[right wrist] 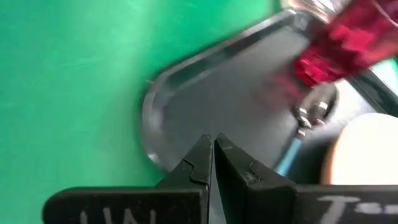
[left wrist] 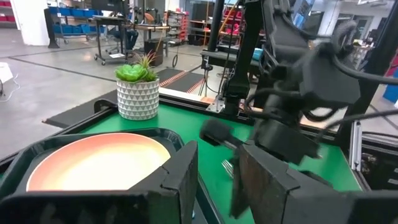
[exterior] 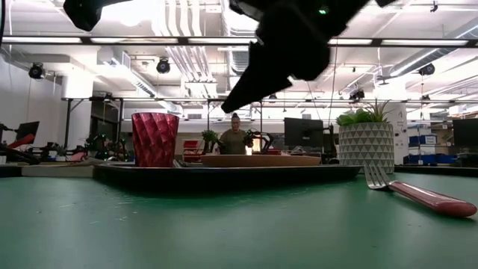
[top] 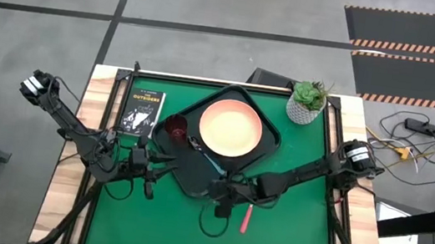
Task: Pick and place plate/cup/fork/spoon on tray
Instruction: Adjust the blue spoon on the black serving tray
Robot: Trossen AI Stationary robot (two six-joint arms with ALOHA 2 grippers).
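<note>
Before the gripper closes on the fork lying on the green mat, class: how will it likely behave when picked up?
The fork looks stiff: metal tines, solid pink handle. Slim and lying flat, it leaves little to pinch, so it may slip or pivot. Gripped off-centre, one end would probably droop.

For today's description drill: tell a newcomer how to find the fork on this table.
Start at the black tray in the middle of the green table. Just off its near edge, on the bare mat, lies the fork. It is the only tableware outside the tray, and its handle is pink, unlike the blue-handled spoon.
</note>
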